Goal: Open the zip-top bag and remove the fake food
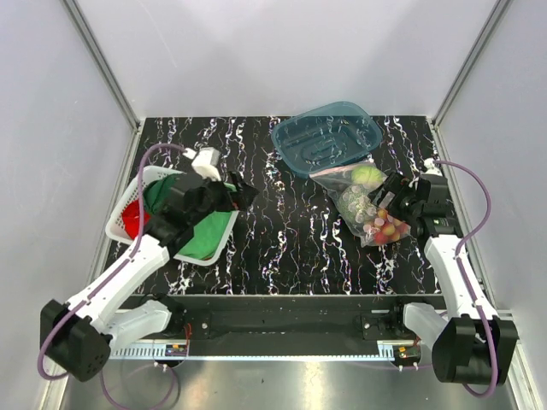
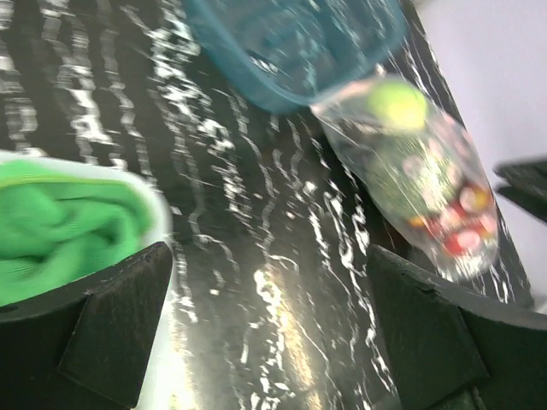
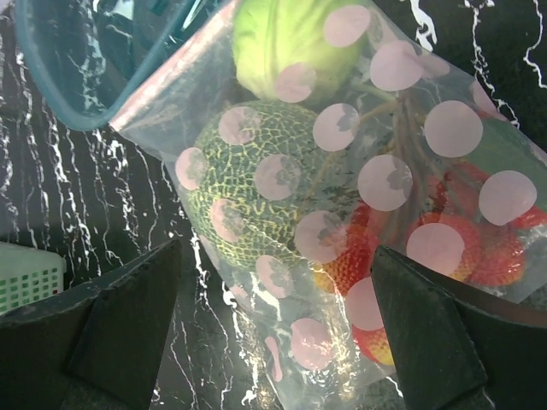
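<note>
The zip-top bag [image 1: 369,205] lies on the worktop [image 1: 282,248] at about 3 o'clock, closed as far as I can judge. The fake food is inside it: a netted melon [image 3: 248,179], a green fruit [image 3: 273,43] and red berries [image 3: 479,248]. Its pink zip edge points to 11 o'clock and touches the rim of a teal tray [image 1: 325,137].

The right claw [image 1: 395,198] hovers just beside the bag with its fingers spread wide and empty, probably to take one side of the seal. The left claw [image 1: 244,195] is also spread and empty. It is at 9 o'clock over the edge of a white basket [image 1: 120,213], well apart from the bag, and it faces the bag, perhaps to hold the other side.
</note>
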{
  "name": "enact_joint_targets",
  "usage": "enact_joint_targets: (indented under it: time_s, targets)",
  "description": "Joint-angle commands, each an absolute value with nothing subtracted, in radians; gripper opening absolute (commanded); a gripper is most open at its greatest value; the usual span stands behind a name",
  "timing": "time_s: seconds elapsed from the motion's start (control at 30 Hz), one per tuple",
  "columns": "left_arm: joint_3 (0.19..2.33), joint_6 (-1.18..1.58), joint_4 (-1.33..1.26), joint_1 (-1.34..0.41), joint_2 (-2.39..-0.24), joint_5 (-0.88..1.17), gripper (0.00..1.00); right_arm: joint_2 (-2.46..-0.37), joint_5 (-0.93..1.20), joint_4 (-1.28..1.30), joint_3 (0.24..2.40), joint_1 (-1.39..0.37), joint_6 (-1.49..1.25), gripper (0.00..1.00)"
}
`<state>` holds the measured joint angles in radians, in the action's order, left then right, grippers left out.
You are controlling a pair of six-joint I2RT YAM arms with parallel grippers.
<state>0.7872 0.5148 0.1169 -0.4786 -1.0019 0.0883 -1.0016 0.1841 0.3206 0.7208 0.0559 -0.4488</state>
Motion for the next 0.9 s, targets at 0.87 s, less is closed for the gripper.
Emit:
enact_joint_targets:
  time_s: [0.87]
  targets:
    - [1.455, 0.911, -0.175, -0.795, -2.031, -0.212, 0.98, -1.063, 0.144, 0.224, 0.966, 0.054, -0.413, 1.00]
